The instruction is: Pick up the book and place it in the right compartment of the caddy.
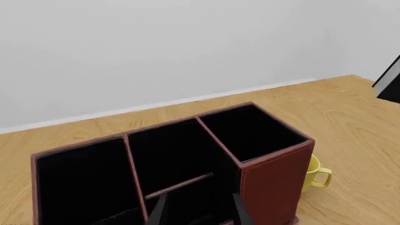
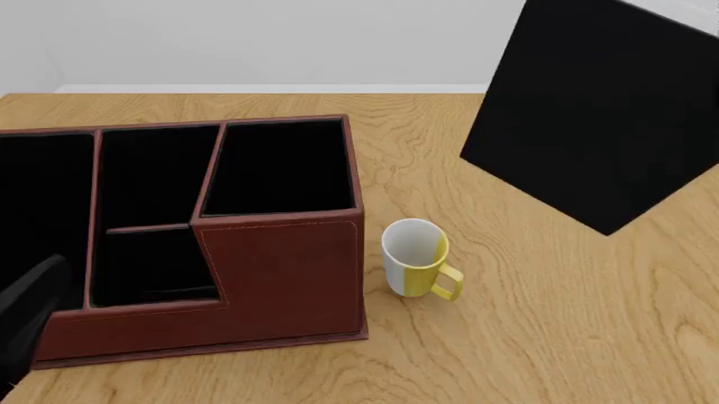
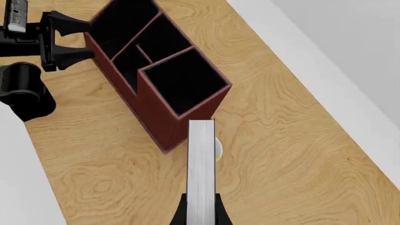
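The black book [image 2: 595, 109] hangs tilted in the air to the right of the caddy, high above the table. Its white page edge [image 3: 201, 164] faces the right wrist camera, and my right gripper [image 3: 201, 202] is shut on it. The book hides that gripper in the front view. The reddish-brown caddy [image 2: 281, 269] stands at the table's left, and its right compartment [image 2: 281, 168] is tall, black-lined and holds nothing. My left gripper [image 1: 198, 212] hovers open at the front of the caddy's left end, holding nothing.
A white-and-yellow mug [image 2: 416, 257] stands just right of the caddy's front corner, below the held book. The left arm [image 2: 23, 324] reaches in at the caddy's front left. A white wall bounds the table's far edge.
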